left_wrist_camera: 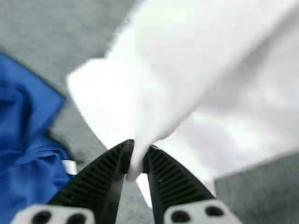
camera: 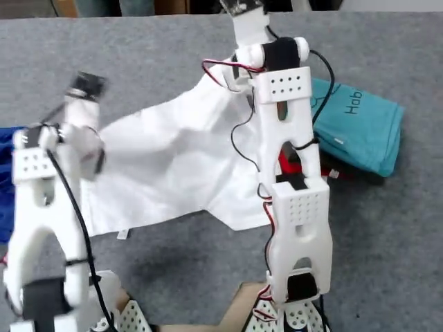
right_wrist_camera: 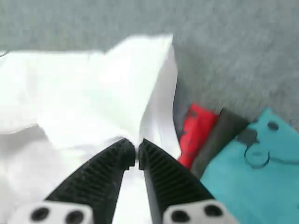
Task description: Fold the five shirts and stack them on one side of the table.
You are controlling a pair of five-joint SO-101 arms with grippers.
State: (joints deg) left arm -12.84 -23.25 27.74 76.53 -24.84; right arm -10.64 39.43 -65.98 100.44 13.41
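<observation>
The white shirt (camera: pixel 173 166) lies spread and rumpled across the middle of the grey tabletop (camera: pixel 387 242), with both arms holding it. The left gripper (left_wrist_camera: pixel 135 163) has its jaws pressed together on a pinch of white cloth at the shirt's left side. The fabric rises from the tabletop into the jaws as a drawn-up fold. The right gripper (right_wrist_camera: pixel 137 156) is at the shirt's far right corner with its jaws nearly closed on a raised ridge of the same cloth, so the shirt hangs between the two grippers. Just beside the right gripper, toward the right edge of the tabletop, is a stack of folded shirts. A teal shirt (camera: pixel 360 128) is on top, and a dark shirt (right_wrist_camera: pixel 219 137) and a red shirt (right_wrist_camera: pixel 196 130) show at its edge underneath, close to the white shirt's hem. A blue shirt (left_wrist_camera: pixel 23 140) lies crumpled at the left edge of the tabletop, near the left gripper and just beside the white cloth.
</observation>
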